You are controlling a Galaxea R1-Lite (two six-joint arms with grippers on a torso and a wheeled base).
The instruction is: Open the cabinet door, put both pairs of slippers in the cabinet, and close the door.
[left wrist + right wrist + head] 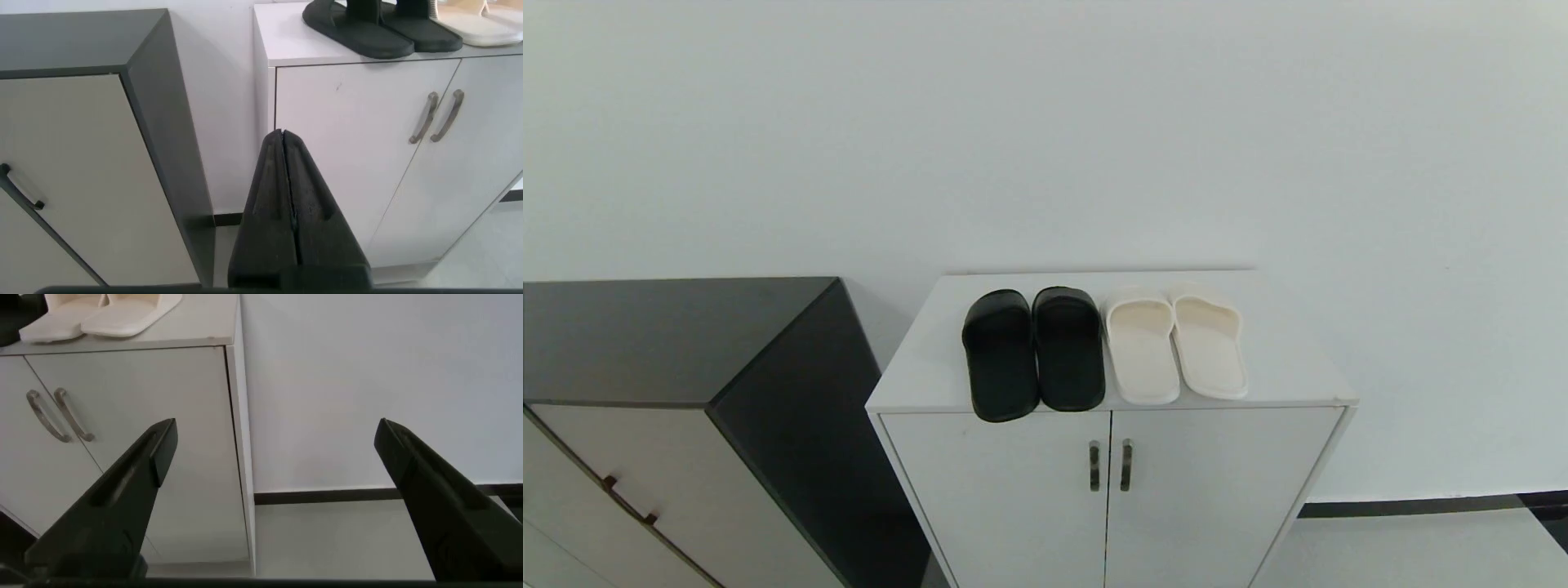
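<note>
The white cabinet stands against a plain wall, with both of its doors shut and meeting at the centre. Its interior is therefore hidden. Two vertical metal handles sit side by side, one on each door, just either side of the seam. Both pairs of slippers rest on the cabinet top, not inside. The black slippers occupy the left-centre of the top, straps toward the wall, with their heels reaching the front edge (the left one slightly overhangs it). The cream slippers lie just beside them on the right, facing the same way, with heels close to the front edge. All four slippers form one row, soles down. A dark cabinet with a pale front panel stands to the left of the white cabinet, near it but apart. The left gripper is low in front of the gap between the two cabinets, its jaws pressed fully together with nothing between them. The right gripper is low by the white cabinet's right front corner, above the pale floor, its jaws spread wide and holding nothing.
</note>
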